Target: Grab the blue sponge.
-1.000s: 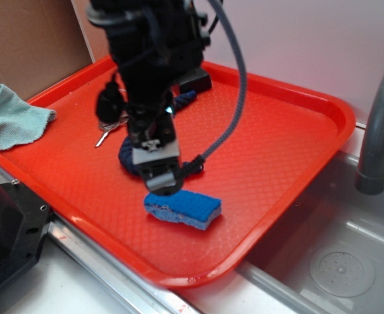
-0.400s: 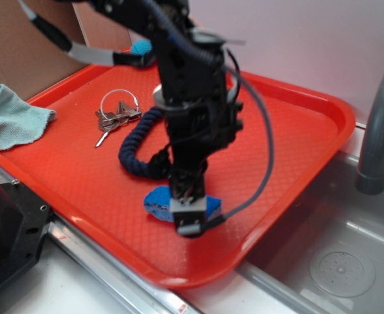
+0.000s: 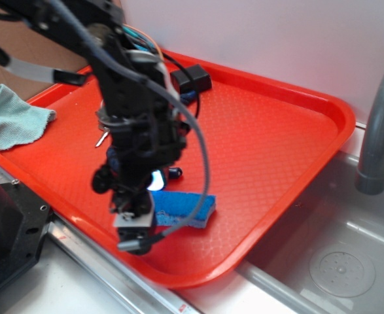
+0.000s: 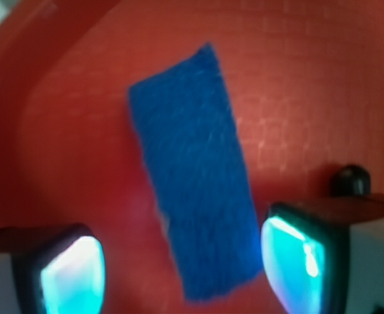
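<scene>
The claw (image 4: 182,261) is spread wide, gripping nothing. The sponge (image 4: 192,176) lies flat on the red tray (image 4: 322,78) below it, its near end between the two fingers (image 4: 70,271), touching neither, the rest stretching ahead.

Even, bright lighting in the exterior view, arm (image 3: 133,131) motion-blurred, soft sheen on tray (image 3: 277,131), wrist view out of focus, fingers (image 4: 296,258) glowing cyan, faint shadow beside sponge (image 4: 195,170).
</scene>
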You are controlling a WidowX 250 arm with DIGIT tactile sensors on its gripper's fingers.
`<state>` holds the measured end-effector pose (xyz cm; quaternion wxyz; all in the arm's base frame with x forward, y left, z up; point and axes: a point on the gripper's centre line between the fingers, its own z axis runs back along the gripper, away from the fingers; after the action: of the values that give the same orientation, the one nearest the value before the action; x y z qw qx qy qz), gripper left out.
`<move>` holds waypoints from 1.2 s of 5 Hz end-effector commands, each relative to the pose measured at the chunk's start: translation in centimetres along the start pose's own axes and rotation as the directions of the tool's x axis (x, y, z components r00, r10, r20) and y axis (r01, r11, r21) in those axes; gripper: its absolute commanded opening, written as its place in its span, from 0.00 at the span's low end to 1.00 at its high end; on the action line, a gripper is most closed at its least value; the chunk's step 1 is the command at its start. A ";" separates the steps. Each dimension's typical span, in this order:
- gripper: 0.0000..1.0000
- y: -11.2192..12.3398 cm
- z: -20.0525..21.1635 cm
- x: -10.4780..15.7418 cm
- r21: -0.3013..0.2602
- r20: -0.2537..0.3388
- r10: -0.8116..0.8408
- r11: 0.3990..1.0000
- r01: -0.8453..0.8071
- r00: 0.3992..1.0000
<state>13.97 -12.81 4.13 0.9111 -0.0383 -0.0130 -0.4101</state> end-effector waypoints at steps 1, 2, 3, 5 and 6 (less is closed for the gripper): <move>1.00 -0.7 -0.6 0.5 0.003 0.017 -0.003 1.000 0.003 1.000; 1.00 -0.2 -1.6 2.0 -0.005 -0.003 0.005 1.000 -0.005 1.000; 1.00 0.4 -2.8 3.1 0.019 -0.033 0.043 0.999 -0.043 0.999; 0.00 2.6 -0.3 2.3 -0.011 -0.006 0.136 0.991 -0.136 0.991; 0.00 4.3 3.4 0.5 -0.016 -0.021 0.251 0.968 -0.252 0.968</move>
<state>18.03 -9.35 6.14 0.9567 -0.0365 0.0313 -0.2871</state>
